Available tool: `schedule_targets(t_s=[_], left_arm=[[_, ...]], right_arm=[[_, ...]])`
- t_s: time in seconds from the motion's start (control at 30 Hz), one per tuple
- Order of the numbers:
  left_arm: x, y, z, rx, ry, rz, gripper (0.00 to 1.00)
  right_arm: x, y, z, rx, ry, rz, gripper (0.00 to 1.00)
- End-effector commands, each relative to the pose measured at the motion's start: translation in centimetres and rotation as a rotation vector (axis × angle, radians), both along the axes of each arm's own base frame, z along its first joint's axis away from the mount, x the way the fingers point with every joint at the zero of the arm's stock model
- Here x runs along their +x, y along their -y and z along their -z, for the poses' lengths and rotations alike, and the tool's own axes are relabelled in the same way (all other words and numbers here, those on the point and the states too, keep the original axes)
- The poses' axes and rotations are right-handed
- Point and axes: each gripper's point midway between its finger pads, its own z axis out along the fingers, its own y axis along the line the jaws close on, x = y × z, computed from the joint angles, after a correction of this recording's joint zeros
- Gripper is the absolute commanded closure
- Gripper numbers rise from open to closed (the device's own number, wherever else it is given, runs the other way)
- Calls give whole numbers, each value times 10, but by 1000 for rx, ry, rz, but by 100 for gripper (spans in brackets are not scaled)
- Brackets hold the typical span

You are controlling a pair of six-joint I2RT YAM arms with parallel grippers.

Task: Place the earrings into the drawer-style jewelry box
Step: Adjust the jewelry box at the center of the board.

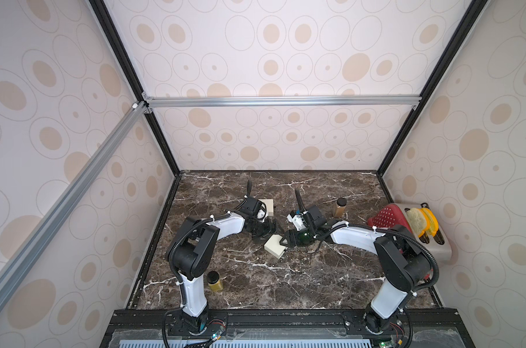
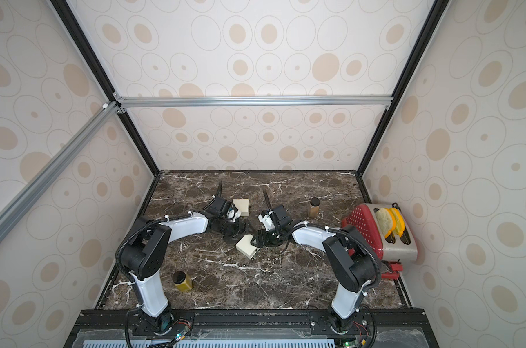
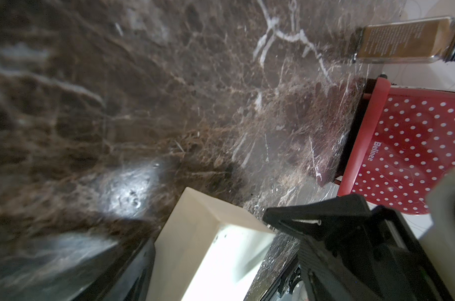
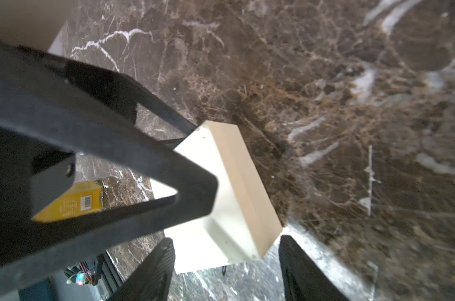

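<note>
dark brown marble with white veins covered the table [image 1: 286, 286], and cream paper printed with tan ovals lined the walls. in both top views the two arms met near the table's middle over a cream drawer [image 1: 274, 246] [image 2: 246, 247]. it lay pulled out and apart from its box shell [image 1: 269, 206] [image 2: 242, 205], which sat behind the left wrist. the left gripper [image 1: 267, 230] was at the drawer's far side and the right gripper [image 1: 286, 241] at its right end. a brown spice jar [image 1: 339, 208] stood toward the back right and a yellow jar [image 1: 215, 280] stood near the left arm's base. a red dotted toaster [image 1: 388, 217] against the right wall held slices in its slots.

from the left wrist, the drawer [image 3: 195, 224] lay smooth closed side up, brightly lit. one of the left gripper's fingers [image 3: 122, 273] was beside it, and one of the right gripper's fingers [image 3: 325, 224] was on its other side. the toaster [image 3: 416, 143] and brown jar [image 3: 409, 39] were beyond.

from the right wrist, the right gripper [image 4: 225, 250] had its jaws apart, one on each side of the drawer's [image 4: 237, 182] near end. a strip of marble showed by one corner, so nothing was clamped. one of the left gripper's fingers reached in from the left, its tip over the drawer. the yellow jar [image 4: 75, 203] showed through a finger's frame. the earrings were too small to pick out in any view.
</note>
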Motion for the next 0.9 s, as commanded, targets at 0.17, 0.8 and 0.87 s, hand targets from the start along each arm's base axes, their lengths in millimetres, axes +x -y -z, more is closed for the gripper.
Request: schedule_targets(t_s=[0.17,0.8,0.87], left_arm=[[-19,-1,-14,-12,0,57,11],[-24,-47,-6,138,12,11,1],[-26,-49,-5,147,10,13,1]], right_arm=[[-7,6,-14,-22,-7,-19,32],[7,-28,3,21,11,-82,36],[14,-34,3,24,22,-97,37]])
